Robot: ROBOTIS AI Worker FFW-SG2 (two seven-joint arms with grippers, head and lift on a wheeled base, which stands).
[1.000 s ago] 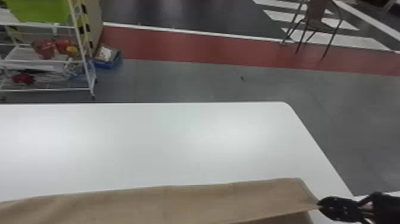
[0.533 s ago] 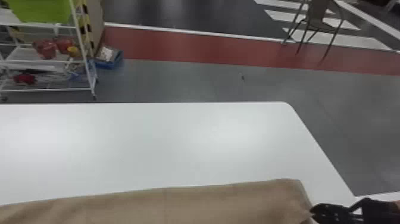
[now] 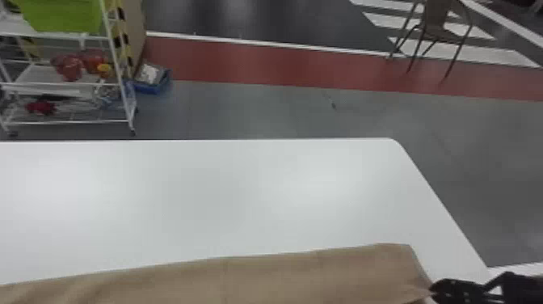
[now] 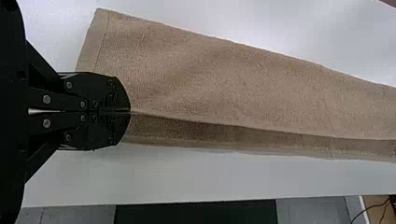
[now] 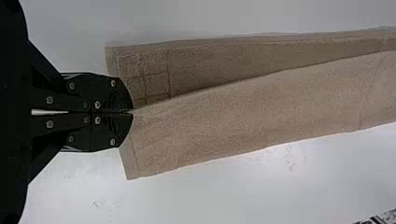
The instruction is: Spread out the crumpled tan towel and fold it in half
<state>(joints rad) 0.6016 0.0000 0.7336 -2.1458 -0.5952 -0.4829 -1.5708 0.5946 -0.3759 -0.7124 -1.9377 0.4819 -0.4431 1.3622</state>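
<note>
In the head view my right gripper (image 3: pixel 434 290) is at the bottom right, at the right end of the tan towel (image 3: pixel 266 279), which runs along the bottom edge as a long band. The left wrist view has my left gripper (image 4: pixel 130 112) shut on an edge of the towel (image 4: pixel 224 84); a darker layer lies under the raised top layer. Likewise, in the right wrist view my right gripper (image 5: pixel 132 112) is shut on the edge of the upper layer of the towel (image 5: pixel 252 112), with a lower layer showing beside it.
The white table (image 3: pixel 210 194) extends beyond the towel, its rounded far corner at the right. Past it on the floor stand a white wire shelf (image 3: pixel 68 121) with a green bin (image 3: pixel 64 16), a blue box (image 3: pixel 151 83) and a chair (image 3: pixel 436 24).
My right gripper has shifted slightly down in the head view, and the towel's right end has come down with it, its dark gap below narrowing.
</note>
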